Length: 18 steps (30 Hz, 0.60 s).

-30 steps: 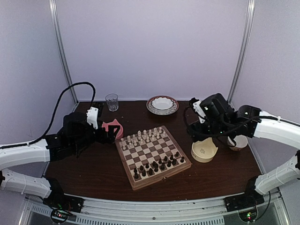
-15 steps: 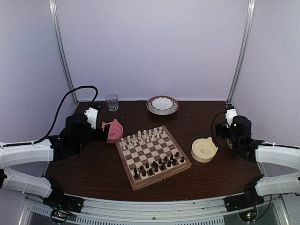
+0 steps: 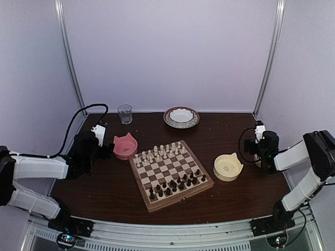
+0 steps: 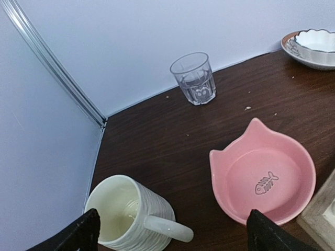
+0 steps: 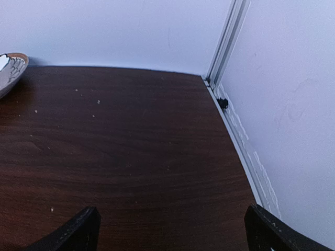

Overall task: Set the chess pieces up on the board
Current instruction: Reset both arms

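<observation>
Chess pieces (image 3: 175, 184) line the board (image 3: 166, 171); both jaws gape empty (fish drawn in pink bowl (image 4: 261, 178)).

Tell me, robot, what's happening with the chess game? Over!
Left gripper open, empty. Right gripper open, empty. Dark chess pieces standing on the board, near rows. Pink bowl and cream bowl flank it, nothing blocking.
</observation>
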Each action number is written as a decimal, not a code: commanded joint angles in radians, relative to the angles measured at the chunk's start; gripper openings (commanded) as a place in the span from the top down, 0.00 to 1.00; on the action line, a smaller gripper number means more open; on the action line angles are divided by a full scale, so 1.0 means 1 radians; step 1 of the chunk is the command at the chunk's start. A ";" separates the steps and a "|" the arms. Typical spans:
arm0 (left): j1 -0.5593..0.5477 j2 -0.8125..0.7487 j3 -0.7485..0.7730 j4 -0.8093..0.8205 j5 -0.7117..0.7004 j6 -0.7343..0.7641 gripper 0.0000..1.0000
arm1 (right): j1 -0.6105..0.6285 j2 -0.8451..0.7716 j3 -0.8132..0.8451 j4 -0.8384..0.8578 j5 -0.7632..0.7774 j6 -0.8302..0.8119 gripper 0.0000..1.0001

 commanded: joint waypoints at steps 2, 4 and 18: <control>0.077 0.043 -0.030 0.152 -0.016 0.051 0.02 | -0.084 0.053 -0.015 0.151 -0.111 0.060 0.01; 0.098 0.035 -0.043 0.160 0.005 0.058 0.03 | -0.084 0.039 -0.007 0.125 -0.117 0.059 0.00; 0.444 0.214 -0.159 0.440 0.440 -0.019 0.02 | -0.084 0.049 -0.007 0.137 -0.117 0.051 0.01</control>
